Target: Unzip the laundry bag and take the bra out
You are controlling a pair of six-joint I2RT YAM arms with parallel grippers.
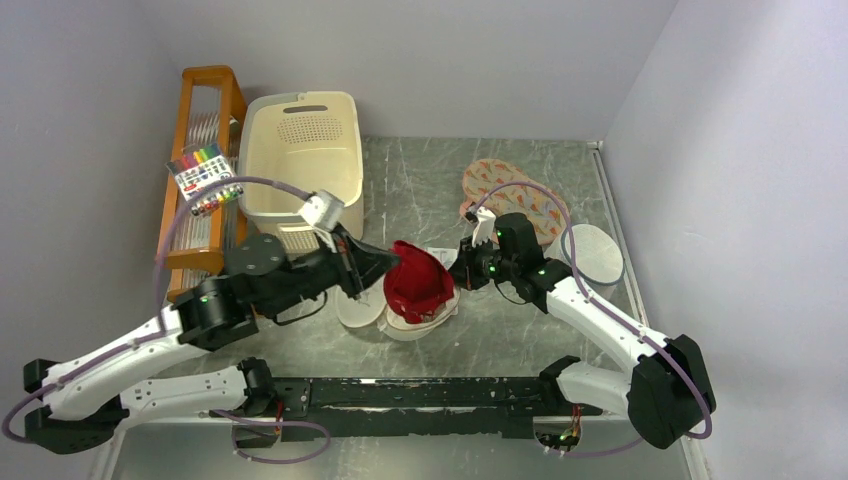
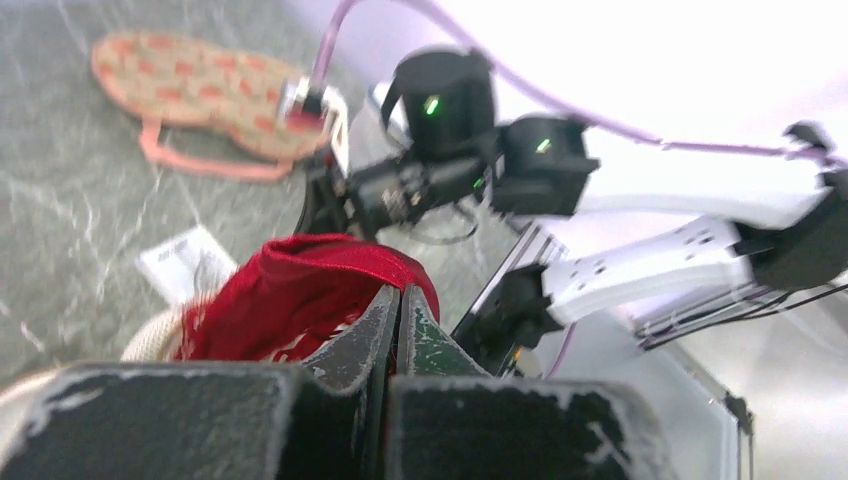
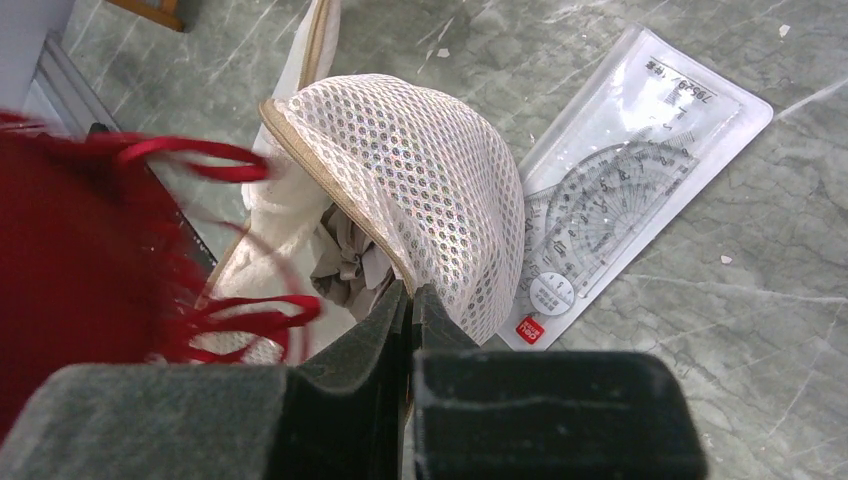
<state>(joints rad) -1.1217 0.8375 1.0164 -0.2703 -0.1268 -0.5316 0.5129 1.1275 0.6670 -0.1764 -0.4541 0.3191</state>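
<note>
The cream mesh laundry bag lies unzipped between the arms, its mesh flap lifted. A red bra is raised partly out of the bag's mouth. My left gripper is shut on the bra's edge, and in the left wrist view its fingers pinch the red fabric. My right gripper is shut on the flap's zip rim, with its tips clamped on the beige edge. The bra and its straps fill the left of the right wrist view. Crumpled pale cloth shows inside the bag.
A clear ruler-and-protractor packet lies beside the bag. A cream basket, a wooden rack and a marker pack stand back left. Patterned flip-flops and a white round mesh bag lie at the right.
</note>
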